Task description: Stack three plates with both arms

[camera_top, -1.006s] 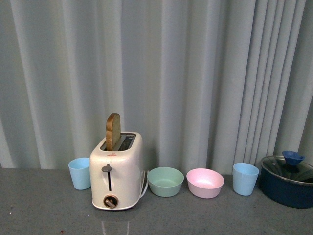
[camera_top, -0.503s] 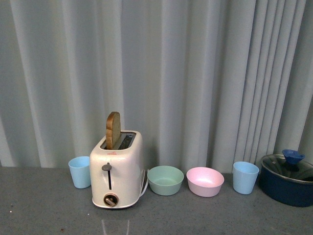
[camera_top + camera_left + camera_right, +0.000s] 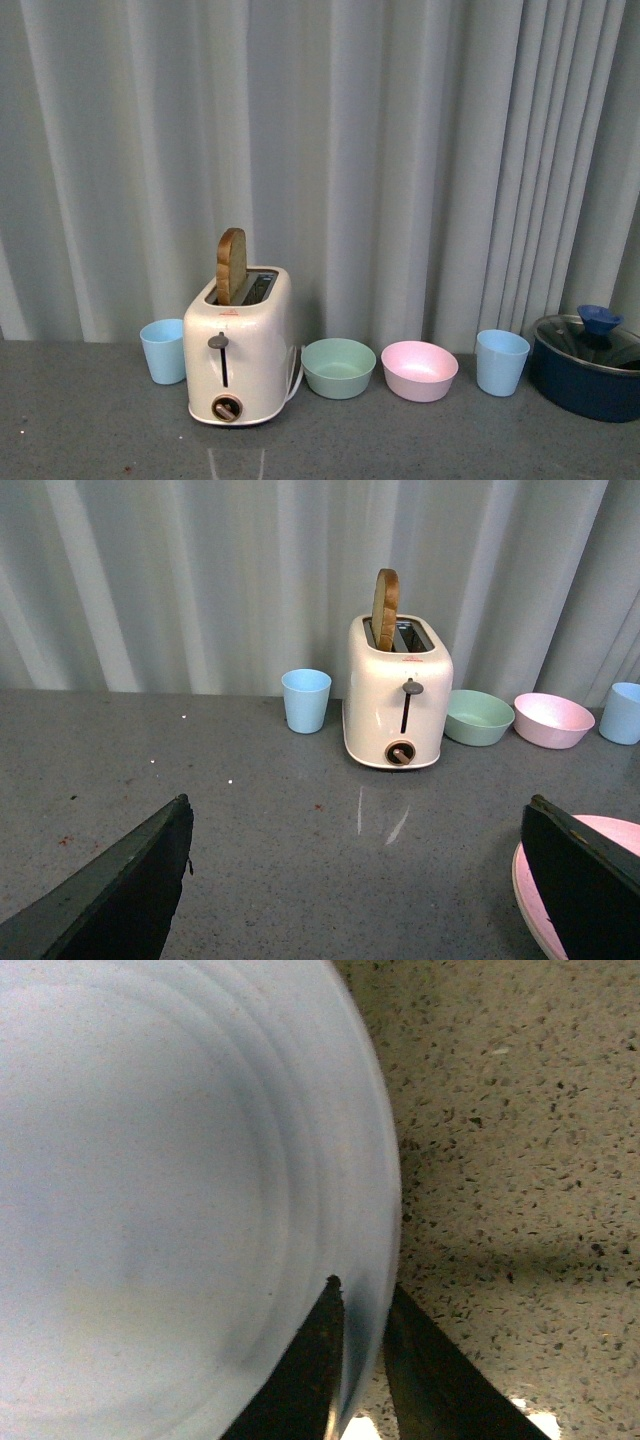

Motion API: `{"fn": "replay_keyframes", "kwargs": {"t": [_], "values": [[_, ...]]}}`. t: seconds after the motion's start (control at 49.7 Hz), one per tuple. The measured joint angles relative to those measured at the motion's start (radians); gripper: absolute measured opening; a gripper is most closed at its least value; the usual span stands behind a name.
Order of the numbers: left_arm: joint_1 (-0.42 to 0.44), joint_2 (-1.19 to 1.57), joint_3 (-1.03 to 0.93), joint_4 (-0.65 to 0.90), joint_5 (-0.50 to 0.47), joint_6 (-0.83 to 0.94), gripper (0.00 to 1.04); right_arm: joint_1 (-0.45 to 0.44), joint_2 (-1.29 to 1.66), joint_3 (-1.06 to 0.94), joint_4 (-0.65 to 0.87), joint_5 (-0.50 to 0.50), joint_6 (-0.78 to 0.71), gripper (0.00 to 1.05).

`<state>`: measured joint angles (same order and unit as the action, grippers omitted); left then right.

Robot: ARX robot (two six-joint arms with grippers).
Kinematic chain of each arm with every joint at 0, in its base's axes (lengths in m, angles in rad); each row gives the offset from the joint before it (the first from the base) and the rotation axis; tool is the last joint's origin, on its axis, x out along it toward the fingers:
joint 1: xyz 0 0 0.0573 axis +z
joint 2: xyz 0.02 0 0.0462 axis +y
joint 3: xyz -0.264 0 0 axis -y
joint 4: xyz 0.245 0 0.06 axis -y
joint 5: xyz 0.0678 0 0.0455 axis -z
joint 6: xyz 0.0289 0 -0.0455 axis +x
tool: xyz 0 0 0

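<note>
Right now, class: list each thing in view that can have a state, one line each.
Toaster, lever up, bread slice standing out of the slot.
Pot, lid on.
Light blue plate, rim pinched by the fingers of the right gripper.
Left gripper, open, holding nothing.
Pink plate, flat on the table.
Green bowl, upright.
Pink bowl, upright.

**Occlusions and Cropped Items**

Pink plate [image 3: 615,828]: cut off at the frame corner in the left wrist view. One finger [image 3: 590,900] of my left gripper [image 3: 357,810] covers much of it.

Light blue plate [image 3: 150,1190]: overruns the right wrist view. My right gripper [image 3: 365,1295] covers a stretch of its rim.

Blue pot [image 3: 588,378], at the table's back edge: cropped in the front view.
</note>
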<state>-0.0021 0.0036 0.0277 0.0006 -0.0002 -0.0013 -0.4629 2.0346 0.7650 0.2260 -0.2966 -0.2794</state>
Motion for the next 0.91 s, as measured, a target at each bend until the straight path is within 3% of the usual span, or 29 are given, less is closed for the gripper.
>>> {"fn": "replay_keyframes", "kwargs": {"t": [0.06, 0.624, 0.744, 0.905], "values": [[0.0, 0.0, 0.0, 0.0, 0.0, 0.0, 0.98, -0.006, -0.003, -0.001, 0.009, -0.011, 0.016, 0.03], [0.0, 0.0, 0.0, 0.0, 0.0, 0.0, 0.98, -0.055, -0.409, -0.023, -0.063, -0.049, 0.034, 0.03], [0.0, 0.0, 0.0, 0.0, 0.0, 0.0, 0.98, 0.045, -0.537, 0.0, -0.054, -0.041, 0.105, 0.03], [0.0, 0.0, 0.0, 0.0, 0.0, 0.0, 0.98, 0.269, -0.525, -0.005, 0.045, 0.017, 0.231, 0.03]]}}
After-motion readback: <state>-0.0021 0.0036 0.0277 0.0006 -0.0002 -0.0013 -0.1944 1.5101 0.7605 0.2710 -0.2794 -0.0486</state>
